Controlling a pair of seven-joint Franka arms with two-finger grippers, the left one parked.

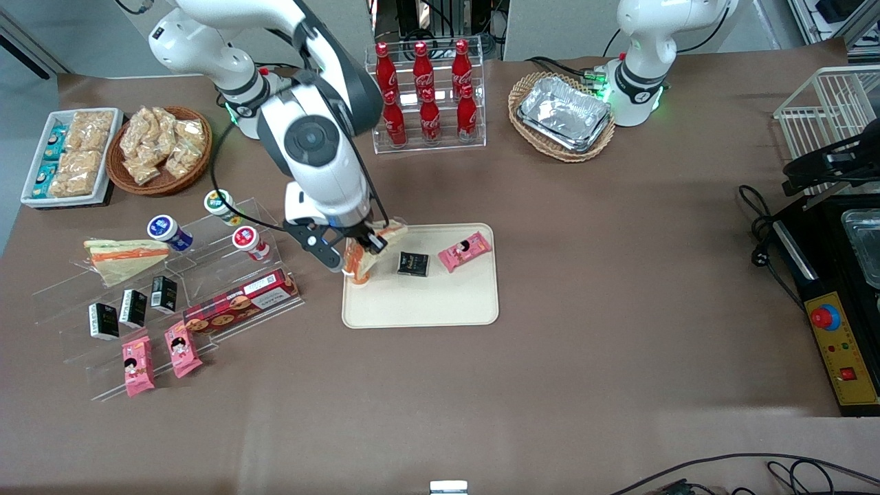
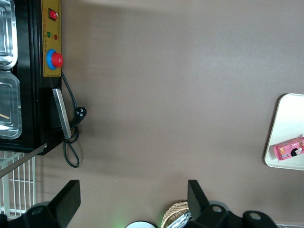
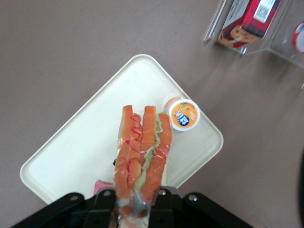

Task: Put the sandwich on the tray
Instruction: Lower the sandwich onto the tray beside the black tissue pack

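My right gripper (image 1: pixel 359 253) is shut on the sandwich (image 1: pixel 377 242), a wrapped wedge with cream bread. It holds the sandwich over the corner of the cream-beige tray (image 1: pixel 419 306) that lies toward the working arm's end. In the right wrist view the sandwich (image 3: pixel 142 147) hangs between the fingers of the gripper (image 3: pixel 135 204), its orange-red and green filling edge facing up at the camera. It looks held above the tray, not resting on it. An edge of the tray (image 2: pixel 285 118) shows in the left wrist view.
On the tray lie a black packet (image 1: pixel 413 264), a pink snack pack (image 1: pixel 465 251) and an orange-lidded cup (image 3: pixel 184 114) at the corner under the sandwich. A longer sandwich wedge (image 1: pixel 124 256), cups and a cookie box (image 1: pixel 240 302) sit on the acrylic stand beside the tray. Cola bottles (image 1: pixel 426 93) stand farther from the camera.
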